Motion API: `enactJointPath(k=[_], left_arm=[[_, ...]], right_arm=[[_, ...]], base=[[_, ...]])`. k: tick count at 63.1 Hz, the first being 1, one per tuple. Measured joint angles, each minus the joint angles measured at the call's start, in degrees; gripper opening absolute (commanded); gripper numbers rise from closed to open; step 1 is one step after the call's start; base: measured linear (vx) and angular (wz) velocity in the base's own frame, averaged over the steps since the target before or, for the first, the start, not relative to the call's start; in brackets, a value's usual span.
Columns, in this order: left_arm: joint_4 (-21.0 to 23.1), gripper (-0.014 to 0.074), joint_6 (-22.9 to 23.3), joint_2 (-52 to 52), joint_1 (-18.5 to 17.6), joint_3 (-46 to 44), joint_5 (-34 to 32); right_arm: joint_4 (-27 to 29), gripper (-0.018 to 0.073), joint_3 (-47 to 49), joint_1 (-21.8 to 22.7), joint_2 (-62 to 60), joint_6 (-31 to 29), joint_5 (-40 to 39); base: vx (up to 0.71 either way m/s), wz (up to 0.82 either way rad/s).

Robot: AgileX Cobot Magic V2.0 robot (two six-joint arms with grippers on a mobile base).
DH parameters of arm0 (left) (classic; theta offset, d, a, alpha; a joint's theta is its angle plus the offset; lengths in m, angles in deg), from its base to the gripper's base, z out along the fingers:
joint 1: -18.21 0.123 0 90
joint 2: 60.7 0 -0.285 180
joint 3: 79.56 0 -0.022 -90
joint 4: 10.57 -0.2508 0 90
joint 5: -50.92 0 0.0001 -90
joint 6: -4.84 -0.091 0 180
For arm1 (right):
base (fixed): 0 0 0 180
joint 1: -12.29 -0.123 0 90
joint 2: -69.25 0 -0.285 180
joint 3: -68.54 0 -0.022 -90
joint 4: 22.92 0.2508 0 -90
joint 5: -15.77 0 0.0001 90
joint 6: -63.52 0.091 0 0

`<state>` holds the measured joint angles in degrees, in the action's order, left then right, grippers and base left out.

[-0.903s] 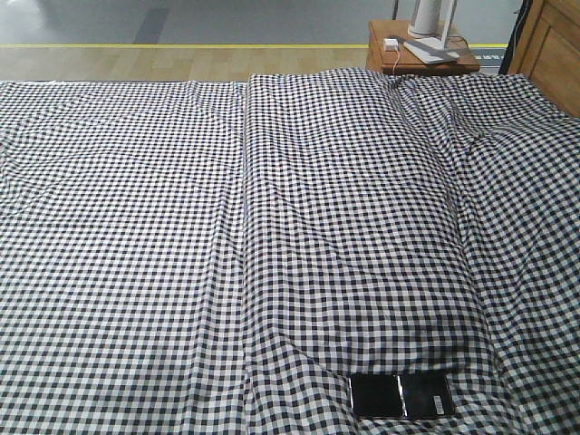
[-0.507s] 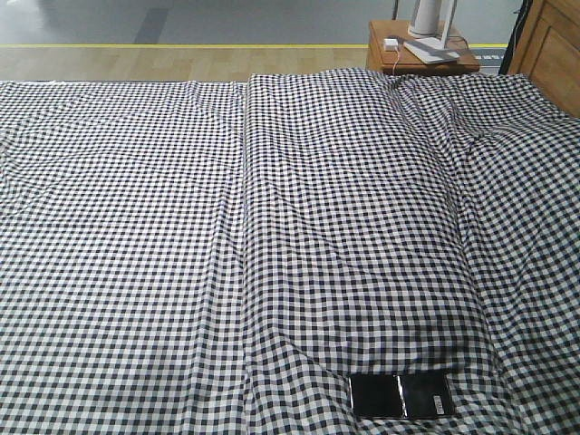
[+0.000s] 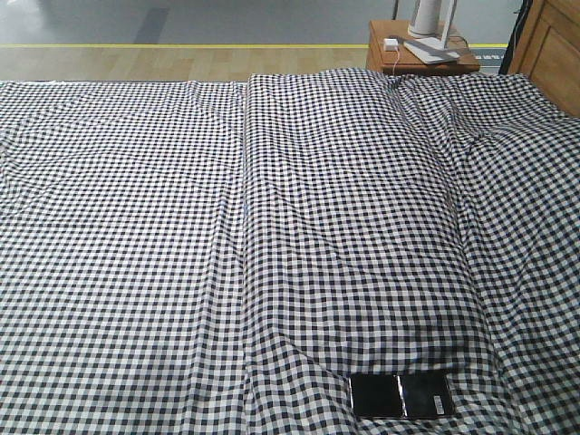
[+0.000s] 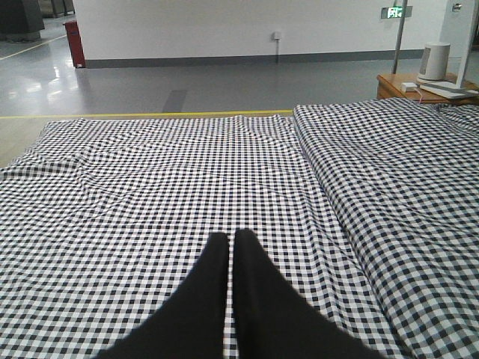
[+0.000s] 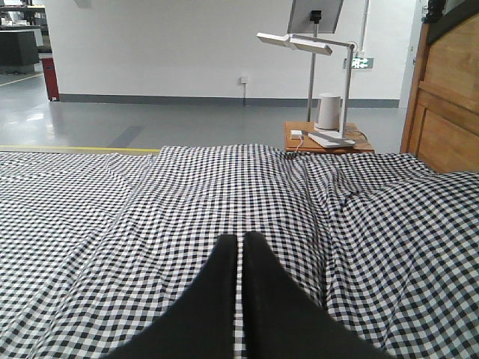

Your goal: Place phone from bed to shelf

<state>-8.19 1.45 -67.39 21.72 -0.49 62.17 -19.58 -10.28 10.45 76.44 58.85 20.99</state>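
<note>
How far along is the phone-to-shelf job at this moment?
Nothing looks done: the phone lies flat on the bed, at the bottom of the front view. Nothing is in hand either: the left gripper and the right gripper are both shut and empty above the checked fabric. Left to do: reach the phone, grasp it, carry it to the shelf, which I cannot make out here.

A white wall (image 5: 187, 45) stands behind a glossy grey floor (image 5: 150, 123) crossed by a yellow line (image 3: 181, 45). A brown side table (image 5: 299, 144) holds a white lamp (image 5: 299, 43), near wood panels (image 5: 445, 90).
</note>
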Motion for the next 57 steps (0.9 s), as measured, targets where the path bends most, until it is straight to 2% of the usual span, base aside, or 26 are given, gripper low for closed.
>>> enactJointPath(k=[36,43,57], left_arm=[[0.0,0.0001,0.0,0.0,0.0,0.0,0.0],[0.0,0.0001,0.0,0.0,0.0,0.0,0.0],[0.0,0.0001,0.0,0.0,0.0,0.0,0.0]], right_arm=[[0.0,-0.0004,0.0,0.0,0.0,0.0,-0.99],[0.0,-0.0004,0.0,0.0,0.0,0.0,-6.14],[0.0,-0.0004,0.33,0.0,0.0,0.0,-22.83]], base=[[0.0,0.0],[0.0,0.0],[0.0,0.0]])
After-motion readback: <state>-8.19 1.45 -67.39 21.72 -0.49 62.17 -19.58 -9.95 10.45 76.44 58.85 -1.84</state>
